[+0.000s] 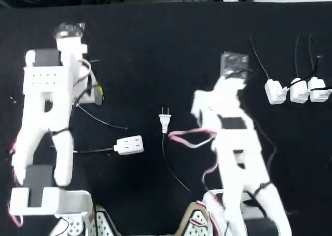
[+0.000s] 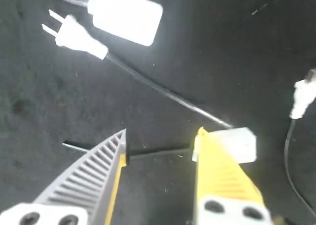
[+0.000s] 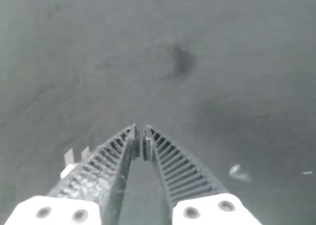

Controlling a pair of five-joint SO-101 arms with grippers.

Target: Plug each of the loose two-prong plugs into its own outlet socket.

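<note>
A loose white two-prong plug (image 1: 164, 120) lies mid-table, its black cable trailing toward the front. A white outlet socket (image 1: 129, 144) lies to its front left. My left gripper (image 2: 160, 141) hangs open over a thin black cable, with a small white block (image 2: 243, 144) against its yellow finger (image 2: 217, 170). Beyond it lie an outlet (image 2: 128, 15), a plug (image 2: 74, 34) and a second plug (image 2: 302, 98). In the high view the left gripper (image 1: 89, 93) sits left of centre. My right gripper (image 3: 139, 136) is shut over bare mat; two prongs (image 3: 74, 157) peek beside one finger.
Three white outlets (image 1: 299, 91) with plugs and black cables sit in a row at the far right. The right arm (image 1: 233, 137) stands between them and the loose plug. The black mat (image 1: 155, 54) covers the table; the arm bases stand at the front edge.
</note>
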